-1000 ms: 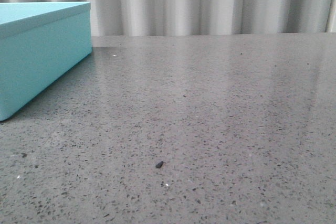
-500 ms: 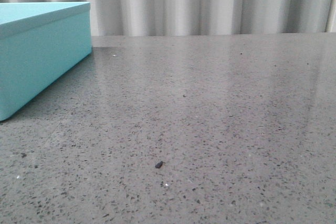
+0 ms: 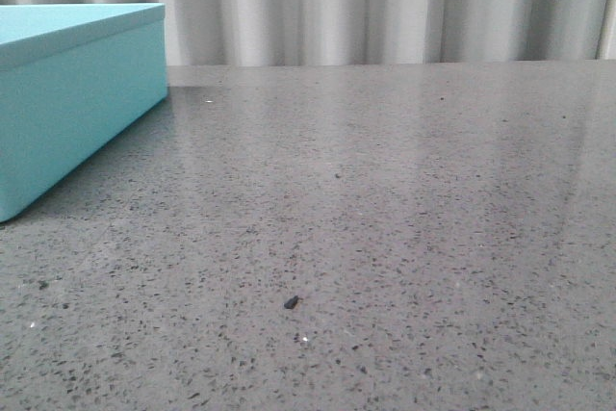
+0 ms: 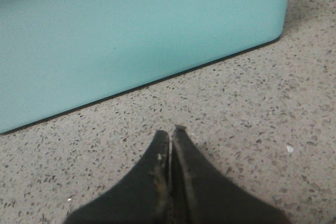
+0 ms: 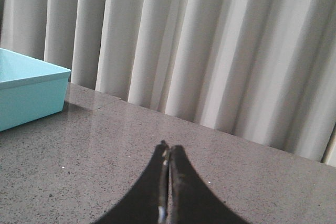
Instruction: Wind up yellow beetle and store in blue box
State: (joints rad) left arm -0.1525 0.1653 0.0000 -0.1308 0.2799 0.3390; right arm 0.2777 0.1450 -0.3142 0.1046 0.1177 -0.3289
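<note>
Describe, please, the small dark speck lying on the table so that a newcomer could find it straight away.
Start at the blue box at the far left of the grey speckled table, then come toward the near edge, about mid-width. The dark speck lies there alone, bigger and blacker than the flecks around it.

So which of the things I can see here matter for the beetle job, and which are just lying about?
For the job:
- blue box, at the table's left
- left gripper, shut, empty, facing the box's side
- right gripper, shut, empty
- the yellow beetle shows in no view

Just lying about:
- small dark speck on the grey table
- pale curtain behind
</note>
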